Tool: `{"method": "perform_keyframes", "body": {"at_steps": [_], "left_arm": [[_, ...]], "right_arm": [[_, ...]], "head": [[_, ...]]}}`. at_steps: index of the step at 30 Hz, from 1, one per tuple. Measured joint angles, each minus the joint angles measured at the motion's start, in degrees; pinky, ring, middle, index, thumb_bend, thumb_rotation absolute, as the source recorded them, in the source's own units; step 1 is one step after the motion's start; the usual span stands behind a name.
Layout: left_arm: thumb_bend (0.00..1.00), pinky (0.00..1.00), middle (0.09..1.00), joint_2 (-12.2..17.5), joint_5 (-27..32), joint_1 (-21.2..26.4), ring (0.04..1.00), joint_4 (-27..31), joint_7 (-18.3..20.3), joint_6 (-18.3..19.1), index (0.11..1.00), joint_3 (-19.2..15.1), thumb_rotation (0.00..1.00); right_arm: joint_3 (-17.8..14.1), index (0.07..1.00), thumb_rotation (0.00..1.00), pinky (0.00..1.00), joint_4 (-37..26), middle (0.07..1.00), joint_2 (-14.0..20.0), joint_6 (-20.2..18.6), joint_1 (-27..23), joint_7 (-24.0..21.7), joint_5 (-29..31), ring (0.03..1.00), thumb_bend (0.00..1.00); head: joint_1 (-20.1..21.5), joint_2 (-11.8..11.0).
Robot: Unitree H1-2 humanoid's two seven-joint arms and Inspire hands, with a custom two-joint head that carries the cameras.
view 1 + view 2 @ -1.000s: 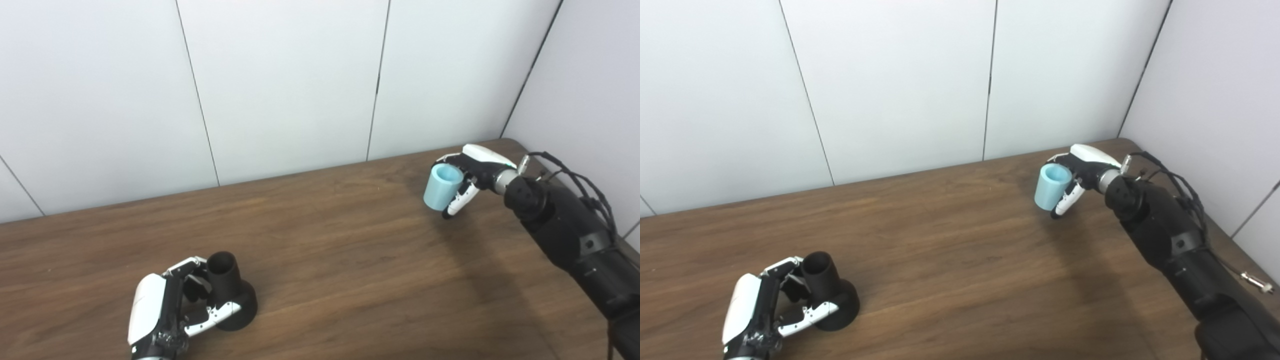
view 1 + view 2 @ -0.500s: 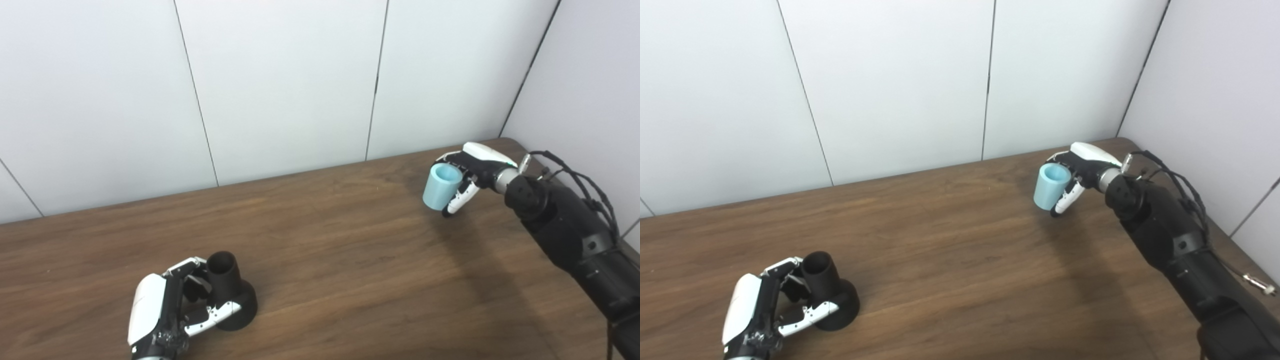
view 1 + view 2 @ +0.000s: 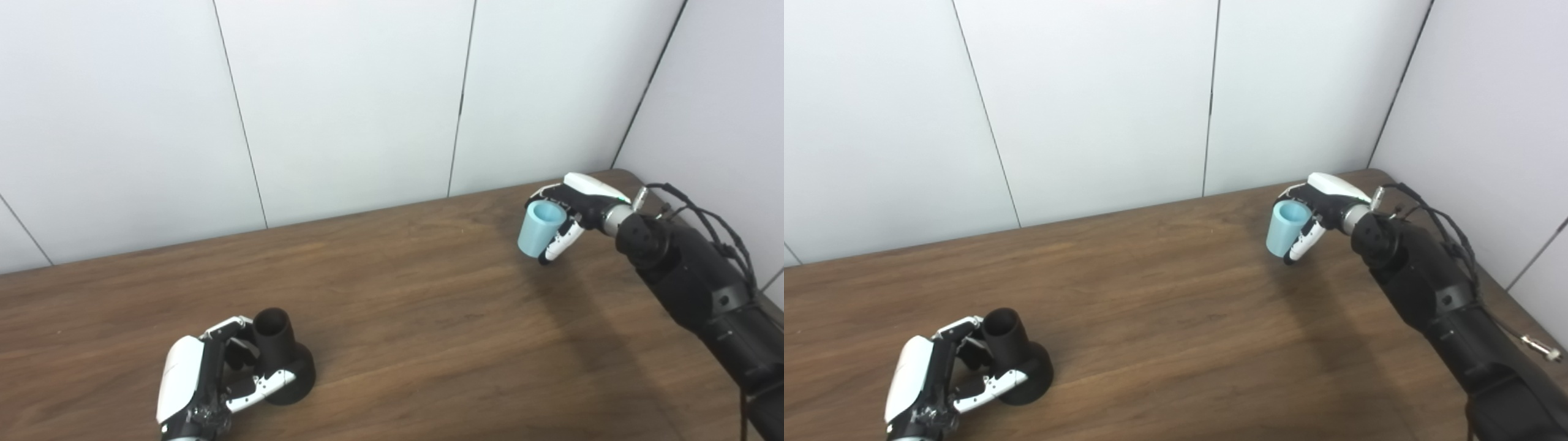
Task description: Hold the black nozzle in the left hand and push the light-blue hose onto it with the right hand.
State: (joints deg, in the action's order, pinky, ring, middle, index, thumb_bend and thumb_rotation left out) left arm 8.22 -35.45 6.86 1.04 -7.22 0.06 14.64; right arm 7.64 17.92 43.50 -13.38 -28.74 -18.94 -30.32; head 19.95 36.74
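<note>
The black nozzle stands upright on the wooden table near the front left, its wide base down and its open tube up. My left hand is shut on it, fingers round the tube and thumb across the base. At the far right the light-blue hose, a short open tube, stands on the table. My right hand is open round it from the right side, the open end facing straight up.
White wall panels close the table at the back and the right. The right arm, with loose black cables, lies over the table's right corner. Bare wood spans the wide gap between the two hands.
My right hand has shifted slightly left and up. The left hand and the nozzle have stayed put.
</note>
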Motion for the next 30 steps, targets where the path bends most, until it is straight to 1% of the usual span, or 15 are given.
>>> {"method": "perform_keyframes", "body": {"at_steps": [4, 7, 8, 10, 11, 12, 13, 14, 15, 16, 18, 24, 28, 30], "left_arm": [[0.50, 0.38, 0.490, 0.0, 0.0, 0.0, 0.392, 0.1, 0.4, 0.2, 0.491, 0.0, 0.00], [0.50, 0.40, 0.503, 0.0, 0.0, 0.0, 0.403, 0.1, 0.4, 0.3, 0.484, 0.0, 0.00], [0.50, 0.40, 0.505, 0.0, 0.0, 0.0, 0.402, 0.1, 0.5, 0.3, 0.485, 0.0, 0.00], [0.50, 0.40, 0.511, 0.0, 0.0, 0.0, 0.406, 0.2, 0.7, 0.5, 0.482, 0.0, 0.00], [0.50, 0.40, 0.507, 0.0, 0.0, 0.0, 0.403, 0.2, 0.8, 0.5, 0.484, 0.0, 0.00], [0.50, 0.39, 0.500, 0.0, 0.0, 0.0, 0.398, 0.2, 0.8, 0.5, 0.487, 0.0, 0.00], [0.50, 0.39, 0.497, 0.0, 0.0, 0.0, 0.396, 0.2, 0.8, 0.5, 0.489, 0.0, 0.00], [0.50, 0.38, 0.485, 0.0, 0.0, 0.0, 0.386, 0.2, 0.8, 0.5, 0.493, 0.0, 0.00], [0.50, 0.38, 0.478, 0.0, 0.0, 0.0, 0.381, 0.2, 0.8, 0.5, 0.496, 0.0, 0.00], [0.50, 0.38, 0.476, 0.0, 0.0, 0.0, 0.379, 0.2, 0.9, 0.6, 0.497, 0.1, 0.00], [0.50, 0.37, 0.472, 0.0, 0.0, 0.0, 0.372, 0.2, 0.9, 0.6, 0.499, 0.1, 0.00], [0.50, 0.37, 0.467, 0.0, 0.0, 0.0, 0.367, 0.2, 1.1, 0.6, 0.509, 0.3, 0.00], [0.50, 0.38, 0.485, 0.0, 0.0, 0.0, 0.383, 0.2, 1.1, 0.6, 0.497, 0.4, 0.00], [0.50, 0.38, 0.482, 0.0, 0.0, 0.0, 0.378, 0.2, 1.1, 0.6, 0.498, 0.4, 0.00]], "right_arm": [[0.1, 0.764, 0.06, 0.66, -0.1, 0.718, -0.1, 0.0, 0.0, 0.0, -0.1, 0.674, 0.89], [0.4, 0.758, 0.06, 0.69, 0.3, 0.696, -0.1, 0.3, -0.1, 0.3, -0.4, 0.666, 0.88], [0.4, 0.744, 0.05, 0.67, 0.4, 0.666, -0.1, 0.3, -0.1, 0.4, -0.5, 0.639, 0.86], [0.4, 0.718, 0.01, 0.67, 0.3, 0.610, -0.2, 0.3, -0.1, 0.5, -0.6, 0.598, 0.82], [0.4, 0.679, 0.01, 0.66, 0.3, 0.550, -0.2, 0.5, -0.1, 0.7, -0.6, 0.580, 0.69], [0.5, 0.607, 0.00, 0.58, 0.3, 0.496, -0.2, 0.7, -0.1, 1.0, -0.6, 0.537, 0.60], [0.5, 0.574, 0.00, 0.54, 0.4, 0.475, -0.2, 0.8, -0.1, 1.3, -0.7, 0.518, 0.56], [0.5, 0.554, 0.00, 0.47, 0.4, 0.460, -0.2, 0.9, -0.1, 1.7, -0.8, 0.477, 0.54], [0.6, 0.537, 0.00, 0.42, 0.4, 0.454, -0.2, 1.0, -0.1, 2.3, -1.1, 0.450, 0.53], [0.6, 0.531, 0.00, 0.41, 0.4, 0.452, -0.2, 1.1, -0.1, 2.9, -1.6, 0.441, 0.53], [0.7, 0.548, 0.00, 0.40, 0.4, 0.484, -0.3, 1.7, -0.1, 3.6, -2.0, 0.395, 0.51], [0.6, 0.543, 0.00, 0.43, 0.6, 0.495, -0.6, 2.7, 0.0, 5.6, -2.5, 0.397, 0.51], [0.6, 0.546, 0.00, 0.40, 1.1, 0.505, -0.7, 3.2, 0.0, 6.5, -2.6, 0.389, 0.51], [0.6, 0.541, 0.00, 0.41, 1.0, 0.507, -0.7, 3.3, 0.2, 6.8, -2.7, 0.389, 0.51]], "head": [[0.0, 0.2], [0.1, 0.2], [0.1, 0.2], [0.1, 0.3], [0.1, 0.3], [0.1, 0.3], [0.0, 0.3], [0.0, 0.3], [0.0, 0.3], [-0.1, 0.4], [-0.1, 0.4], [-0.1, 0.4], [-0.2, 0.5], [-0.6, 0.7]]}}
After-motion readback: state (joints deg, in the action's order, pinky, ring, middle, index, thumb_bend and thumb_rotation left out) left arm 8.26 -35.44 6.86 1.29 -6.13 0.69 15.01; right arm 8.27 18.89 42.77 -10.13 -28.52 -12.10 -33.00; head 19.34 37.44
